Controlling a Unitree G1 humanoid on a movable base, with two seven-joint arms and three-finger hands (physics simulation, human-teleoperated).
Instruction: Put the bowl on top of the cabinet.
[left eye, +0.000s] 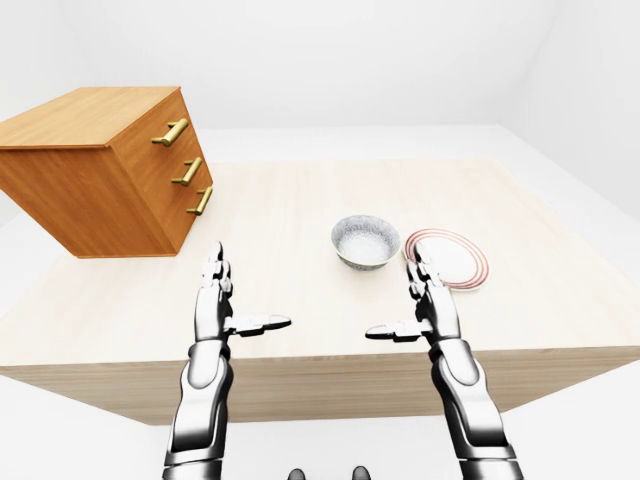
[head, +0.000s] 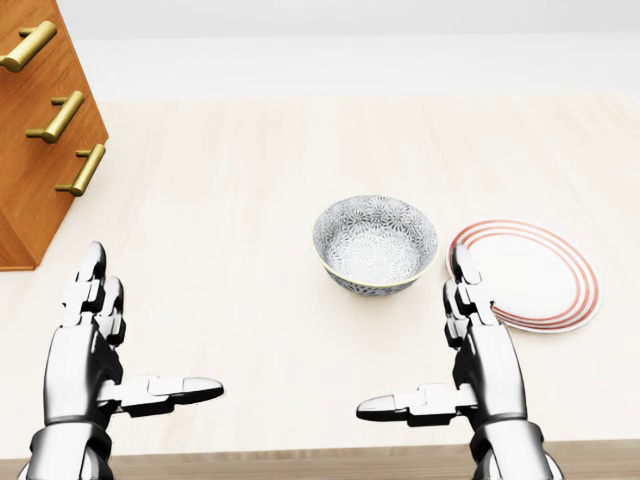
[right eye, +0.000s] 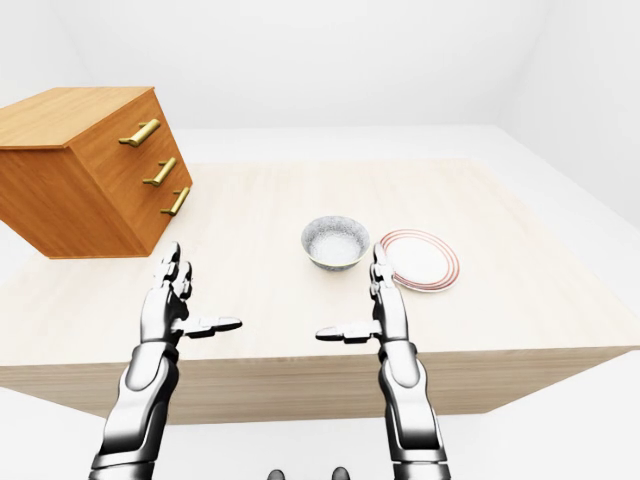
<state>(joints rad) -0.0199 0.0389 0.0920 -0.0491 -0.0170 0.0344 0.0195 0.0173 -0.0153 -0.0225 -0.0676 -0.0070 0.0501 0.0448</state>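
My left hand and right hand empty, fingers apart.
Bowl just beside plate: my reach could clip the plate, or a rim pinch tip the bowl.

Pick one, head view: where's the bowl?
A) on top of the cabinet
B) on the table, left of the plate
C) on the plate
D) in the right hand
B: the bowl stands on the table, just left of the plate.

Cabinet cropped — head view's left edge, plate rim partly hidden
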